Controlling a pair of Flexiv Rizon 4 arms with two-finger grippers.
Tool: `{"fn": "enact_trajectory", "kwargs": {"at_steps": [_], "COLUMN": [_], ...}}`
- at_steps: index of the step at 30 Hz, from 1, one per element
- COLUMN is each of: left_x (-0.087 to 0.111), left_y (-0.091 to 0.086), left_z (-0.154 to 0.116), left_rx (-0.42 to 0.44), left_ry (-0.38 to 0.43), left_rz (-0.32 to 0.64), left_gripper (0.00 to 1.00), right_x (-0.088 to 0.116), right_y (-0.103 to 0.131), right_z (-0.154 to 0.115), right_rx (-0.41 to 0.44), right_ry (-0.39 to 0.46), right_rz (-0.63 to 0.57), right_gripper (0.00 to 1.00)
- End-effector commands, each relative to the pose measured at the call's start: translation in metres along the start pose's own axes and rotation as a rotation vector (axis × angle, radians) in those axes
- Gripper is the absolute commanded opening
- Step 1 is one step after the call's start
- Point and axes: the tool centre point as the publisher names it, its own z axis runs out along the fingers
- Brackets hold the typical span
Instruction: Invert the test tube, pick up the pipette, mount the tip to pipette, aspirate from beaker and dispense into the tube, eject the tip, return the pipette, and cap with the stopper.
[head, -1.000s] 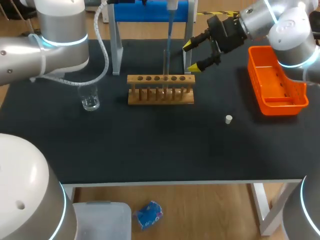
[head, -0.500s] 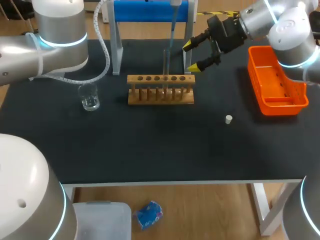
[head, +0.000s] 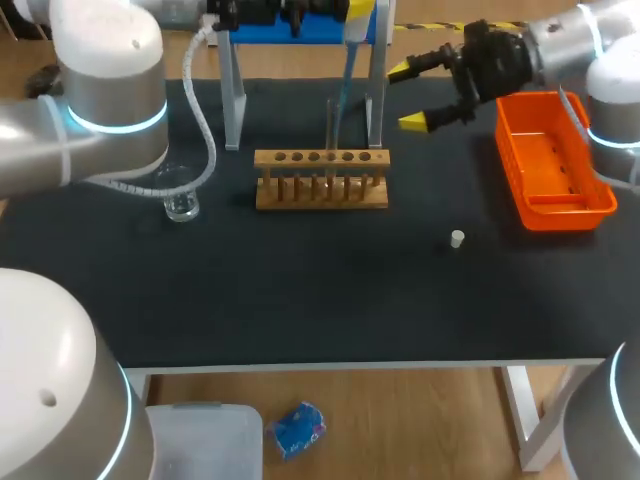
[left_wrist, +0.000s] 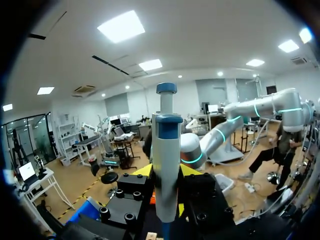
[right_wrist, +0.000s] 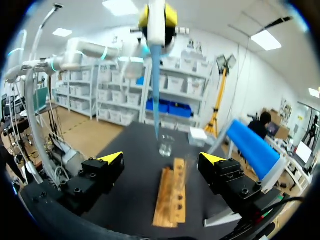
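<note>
Head view: nearest, the stopper (head: 457, 238) was seen lying alone on the table (head: 300, 290), with the rack (head: 320, 178) behind it and the tube (head: 330, 120) stood upright in it. Beyond, the pipette (head: 344, 70) was clamped upright in the left gripper (head: 357, 12), its blue end pointed down, close above and behind the tube. The beaker (head: 180, 200) was found well to its left, on the left arm's side. The right gripper (head: 408, 96) was seen open and empty, right of the pipette

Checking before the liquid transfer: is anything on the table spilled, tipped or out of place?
Nothing stands out. The beaker and rack stand upright with no spill visible; the stopper lies loose on the table.
</note>
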Motion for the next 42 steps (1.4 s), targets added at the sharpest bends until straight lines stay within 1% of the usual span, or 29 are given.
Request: {"fn": "enact_trajectory", "kwargs": {"at_steps": [1,3,5,8,10,12,13,14,33,38,42], "left_x": [0.024,0.032,0.041,0.054,0.062,0.072,0.077,0.08,0.08,0.086,0.088], "left_y": [0.017,0.024,0.031,0.039,0.045,0.051,0.055,0.058,0.058,0.083,0.092], "left_z": [-0.002,-0.002,-0.001,-0.001,0.0,0.002,0.003,0.004,0.004,0.005,0.005], "left_rx": [0.015,0.017,0.0,0.003,0.009,-0.007,0.0,-0.005,-0.005,0.026,0.038], "left_ry": [-0.045,-0.044,-0.048,-0.051,-0.038,-0.025,-0.016,-0.016,-0.016,-0.03,-0.037], "left_rz": [0.006,0.002,0.016,0.031,0.033,0.041,0.034,0.03,0.03,0.0,-0.014], "left_gripper": [0.0,0.0,0.0,0.0,0.0,0.0,0.0,0.0,0.0,0.0,0.0], "right_x": [0.045,0.056,0.068,0.083,0.094,0.102,0.106,0.11,0.11,0.111,0.113], "right_y": [0.017,0.024,0.03,0.037,0.041,0.044,0.046,0.049,0.049,0.047,0.049], "right_z": [-0.013,-0.014,-0.014,-0.012,-0.009,-0.007,-0.005,-0.004,-0.004,0.0,0.003], "right_rx": [-0.05,-0.064,-0.093,-0.133,-0.143,-0.197,-0.217,-0.221,-0.221,-0.292,-0.314], "right_ry": [-0.054,-0.053,-0.049,-0.05,-0.05,-0.051,-0.045,-0.038,-0.038,-0.013,-0.017], "right_rz": [-0.015,-0.014,-0.012,0.005,0.011,0.03,0.036,0.036,0.036,0.077,0.105], "right_gripper": [1.0,1.0,1.0,1.0,1.0,1.0,1.0,1.0,1.0,1.0,1.0]}}
